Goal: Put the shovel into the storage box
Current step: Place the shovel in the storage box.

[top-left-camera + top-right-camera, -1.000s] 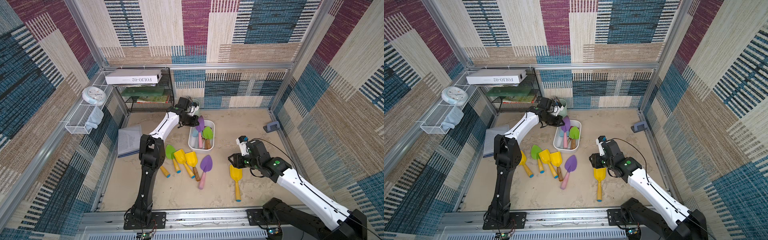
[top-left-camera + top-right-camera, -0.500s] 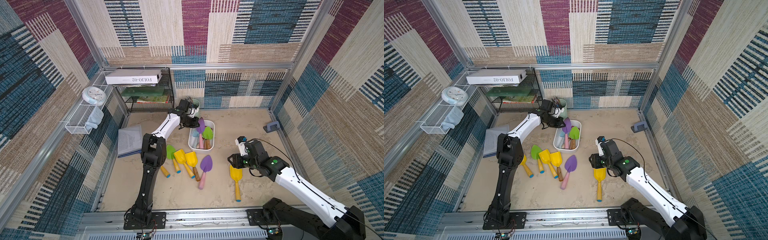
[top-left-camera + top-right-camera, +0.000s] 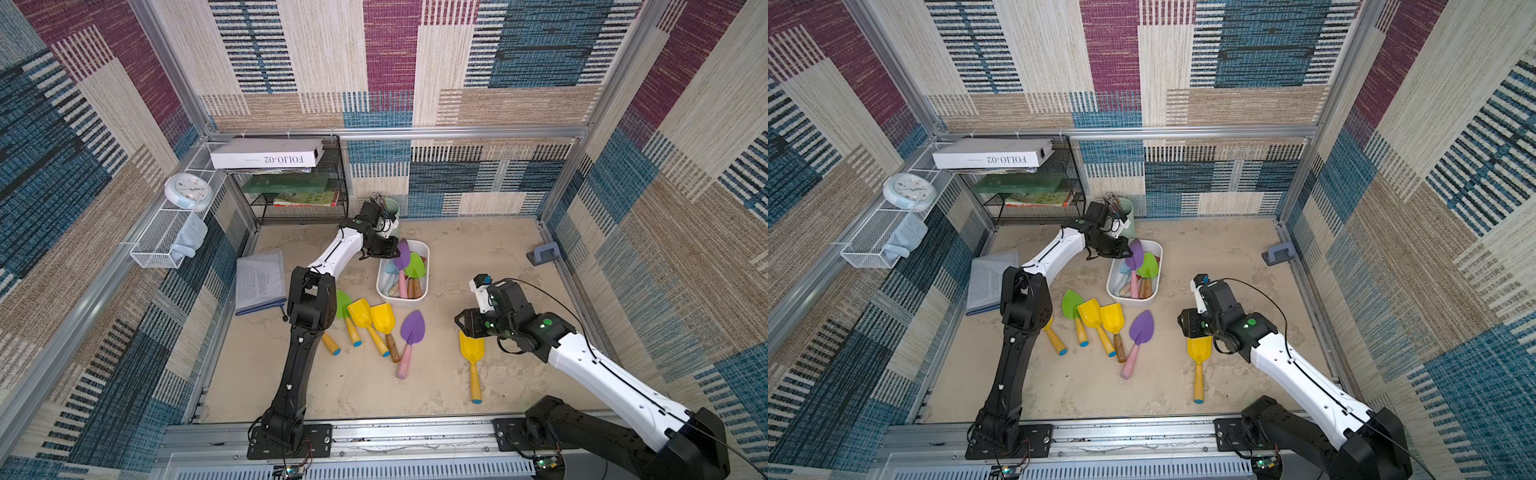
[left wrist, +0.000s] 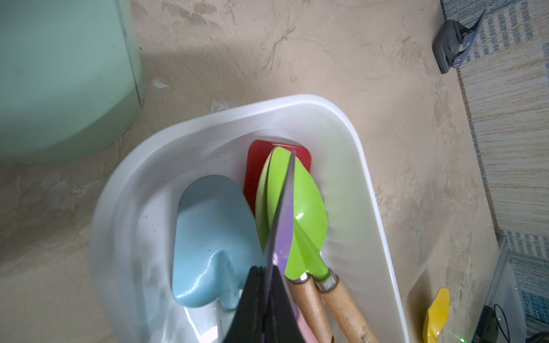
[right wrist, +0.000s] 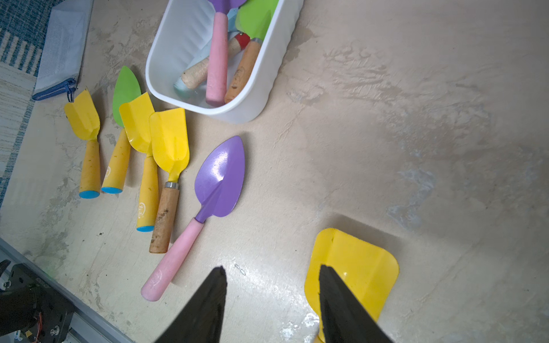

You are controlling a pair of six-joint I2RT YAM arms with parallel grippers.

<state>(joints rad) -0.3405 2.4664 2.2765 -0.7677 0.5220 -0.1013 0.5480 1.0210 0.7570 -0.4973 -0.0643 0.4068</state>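
Observation:
The white storage box [image 3: 401,302] [image 3: 1131,303] stands mid-floor holding a green shovel [image 4: 306,213], a light-blue one [image 4: 214,237] and a red one [image 4: 258,160]. My left gripper [image 3: 388,248] [image 4: 268,268] hangs over the box's far end, shut on the blade of a purple shovel [image 3: 402,254] [image 4: 283,225] held edge-on, and its pink handle [image 5: 218,56] slopes down into the box. My right gripper [image 3: 465,324] [image 5: 271,267] is open well above the floor, one finger over the blade of a yellow shovel [image 3: 471,351] [image 5: 356,267].
Near the box lie another purple shovel [image 3: 412,328], a green one [image 3: 343,303] and several yellow ones [image 3: 360,311]. A mint-green cup [image 3: 390,208] stands behind the left gripper. A grey pouch [image 3: 259,278], black wire rack [image 3: 299,183] and grey clip [image 3: 542,253] line the edges.
The left arm's elbow has swung slightly right, and the purple shovel has sunk a little lower into the box. The right arm has hardly moved.

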